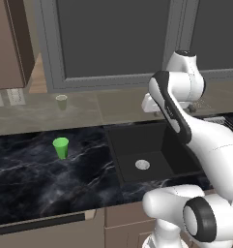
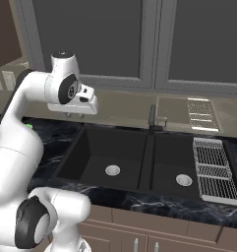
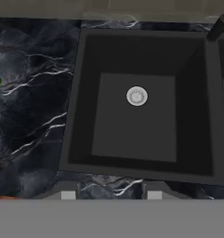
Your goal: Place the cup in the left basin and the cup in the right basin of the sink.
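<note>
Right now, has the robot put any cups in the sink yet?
Not yet. Both basins are bare: the left basin and the right basin hold only their silver drains. Nothing is in hand; the jaws hang over the left basin with no cup between them. The green cup stands on the dark counter left of the sink. Everything is left to do, starting with grabbing that cup.

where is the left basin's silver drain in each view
Left base view: the left basin's drain sits right of centre, on the basin floor beside the arm.
Right base view: the drain lies just left of centre, in the nearer-left bowl.
Hand view: the drain is above centre, slightly right.
Shared landmark: the sink's central divider, to the drain's right.
</note>
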You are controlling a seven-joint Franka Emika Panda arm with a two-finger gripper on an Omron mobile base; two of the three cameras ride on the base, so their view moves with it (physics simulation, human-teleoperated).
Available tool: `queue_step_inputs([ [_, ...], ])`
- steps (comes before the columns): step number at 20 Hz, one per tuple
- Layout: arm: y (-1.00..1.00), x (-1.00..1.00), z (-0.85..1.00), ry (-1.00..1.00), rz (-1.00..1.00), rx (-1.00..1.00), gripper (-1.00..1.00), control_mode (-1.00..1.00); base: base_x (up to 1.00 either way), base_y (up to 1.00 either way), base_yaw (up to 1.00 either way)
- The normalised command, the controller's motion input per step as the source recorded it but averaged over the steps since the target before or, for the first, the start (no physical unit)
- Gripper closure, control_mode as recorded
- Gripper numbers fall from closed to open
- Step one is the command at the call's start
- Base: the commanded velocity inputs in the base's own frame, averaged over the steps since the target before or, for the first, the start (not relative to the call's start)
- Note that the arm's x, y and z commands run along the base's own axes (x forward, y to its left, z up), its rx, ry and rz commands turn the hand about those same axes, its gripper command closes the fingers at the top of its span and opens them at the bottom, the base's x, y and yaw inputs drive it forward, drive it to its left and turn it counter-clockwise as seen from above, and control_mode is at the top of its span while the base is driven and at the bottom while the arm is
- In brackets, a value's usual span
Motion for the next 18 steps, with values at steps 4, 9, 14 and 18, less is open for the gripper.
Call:
queue_step_inputs([
  [4, 0.11, 0.00, 0.00, 0.00, 0.00, 0.00, -1.00, -1.00, 0.00, 0.00, 0.00],
  [9, 0.28, 0.00, 0.00, 0.03, 0.00, 0.00, -1.00, -1.00, 0.00, 0.00, 0.00],
  [14, 0.31, 0.03, 0.00, 0.01, -0.02, 0.00, -1.00, -1.00, 0.00, 0.00, 0.00],
  [18, 0.55, 0.31, 0.00, -0.01, -0.06, -0.04, -1.00, -1.00, 0.00, 0.00, 0.00],
])
